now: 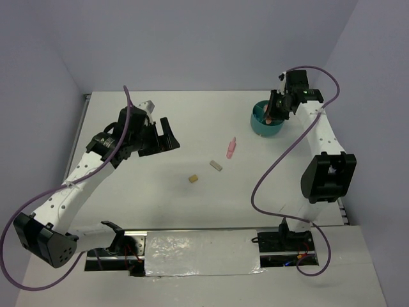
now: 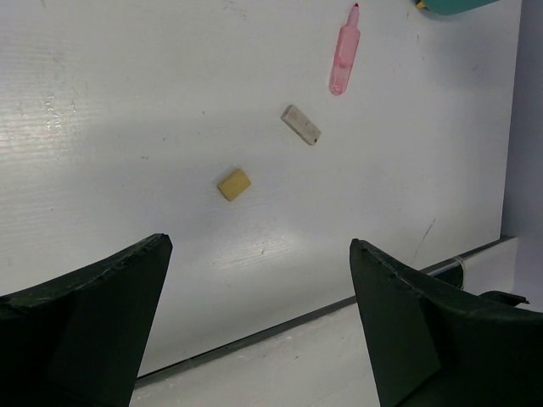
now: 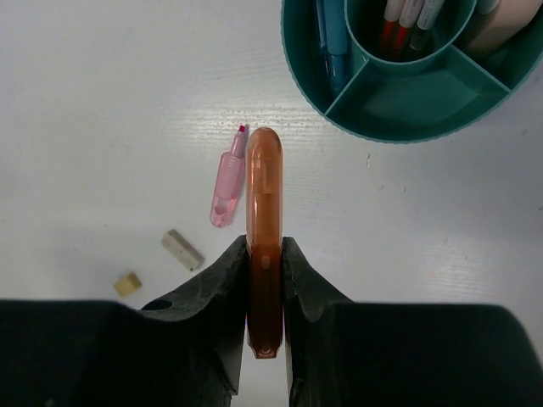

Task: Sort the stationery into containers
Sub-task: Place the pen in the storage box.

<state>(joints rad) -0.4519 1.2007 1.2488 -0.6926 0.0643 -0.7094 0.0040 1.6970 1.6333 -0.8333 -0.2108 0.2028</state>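
Observation:
My right gripper (image 3: 265,254) is shut on an orange marker (image 3: 264,203), held above the table close to the teal organiser cup (image 3: 399,119) at the back right (image 1: 265,120). In the top view the right gripper (image 1: 276,110) hangs over the cup's rim. Inside the cup are pens (image 3: 405,17) in the round middle cell and blue ones (image 3: 333,38) in a side cell. On the table lie a pink marker (image 1: 231,148), a grey eraser (image 1: 216,165) and a tan eraser (image 1: 192,179). My left gripper (image 1: 165,135) is open and holds nothing, left of these items.
The table's near edge, a dark strip (image 2: 297,318), runs below the left fingers (image 2: 424,322). The right arm's purple cable (image 1: 275,166) loops over the right side of the table. Walls close the table in at the back and on both sides.

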